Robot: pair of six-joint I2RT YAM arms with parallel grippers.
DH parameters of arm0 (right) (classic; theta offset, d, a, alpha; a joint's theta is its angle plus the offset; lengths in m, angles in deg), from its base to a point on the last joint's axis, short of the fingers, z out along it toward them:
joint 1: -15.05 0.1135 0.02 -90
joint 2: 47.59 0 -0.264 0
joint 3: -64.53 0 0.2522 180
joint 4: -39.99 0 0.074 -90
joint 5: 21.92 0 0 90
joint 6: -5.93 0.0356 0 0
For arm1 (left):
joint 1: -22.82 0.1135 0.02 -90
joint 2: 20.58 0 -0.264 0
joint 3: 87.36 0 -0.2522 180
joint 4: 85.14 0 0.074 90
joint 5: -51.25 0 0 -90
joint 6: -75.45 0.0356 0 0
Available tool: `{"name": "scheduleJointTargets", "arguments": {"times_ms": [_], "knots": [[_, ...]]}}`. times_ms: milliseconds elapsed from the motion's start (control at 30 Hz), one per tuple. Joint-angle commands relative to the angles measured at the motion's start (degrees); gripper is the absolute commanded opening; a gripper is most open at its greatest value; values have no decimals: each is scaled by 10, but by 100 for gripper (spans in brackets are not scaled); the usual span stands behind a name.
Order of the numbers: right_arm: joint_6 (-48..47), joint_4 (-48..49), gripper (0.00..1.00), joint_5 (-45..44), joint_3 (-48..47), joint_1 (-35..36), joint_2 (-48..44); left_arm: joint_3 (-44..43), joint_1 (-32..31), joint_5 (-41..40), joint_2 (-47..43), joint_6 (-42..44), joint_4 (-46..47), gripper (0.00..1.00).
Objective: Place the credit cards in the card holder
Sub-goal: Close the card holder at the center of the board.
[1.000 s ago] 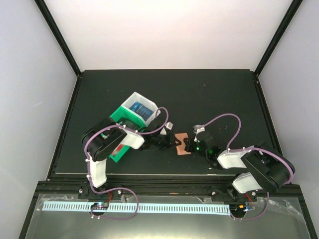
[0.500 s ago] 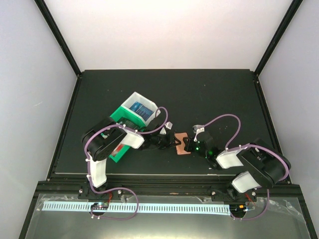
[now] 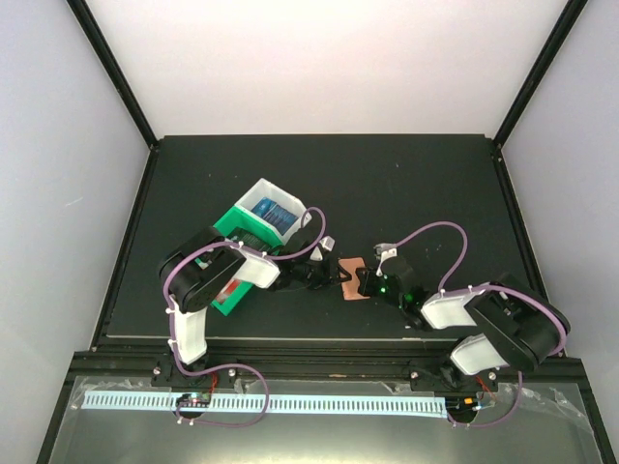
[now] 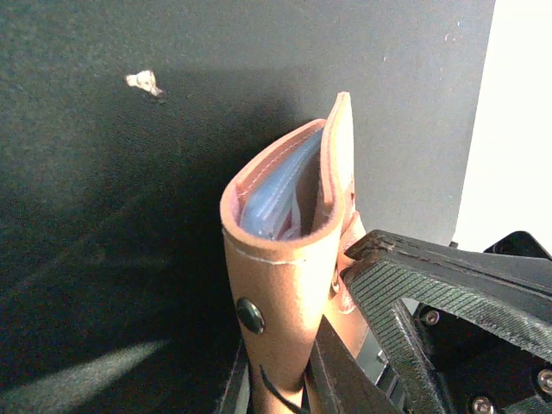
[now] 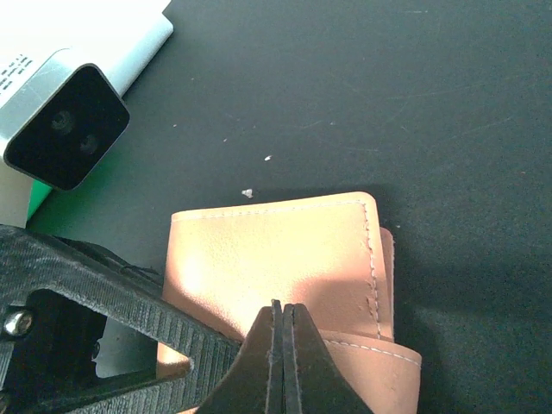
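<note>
salmon-brown leather folding card holder [image 4: 283,267] pinched narrowly in left gripper [image 4: 281,390]; right gripper [image 5: 277,312] jaws fully closed, tips over its cover.

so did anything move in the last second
Only the right arm swayed slightly left, then back; the right gripper stayed shut at the card holder. The left gripper kept its hold on the holder. Nothing taken or released.
</note>
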Motion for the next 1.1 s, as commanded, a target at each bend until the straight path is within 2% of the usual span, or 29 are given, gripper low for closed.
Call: {"name": "scheduleJointTargets", "arguments": {"times_ms": [0,333,500,767,1067], "knots": [[-7,-156,1,39,31,26,19,-23,22,-87,15,-7,-40,2],[6,-148,1,40,12,26,66,-31,28,-62,29,-10,-35,1],[19,-142,1,32,24,30,61,-39,34,-46,42,-9,-42,2],[39,-147,1,-11,32,73,59,-57,41,-33,50,-3,-64,2],[60,-143,1,-43,37,98,82,-54,40,-9,47,-14,-45,2]]}}
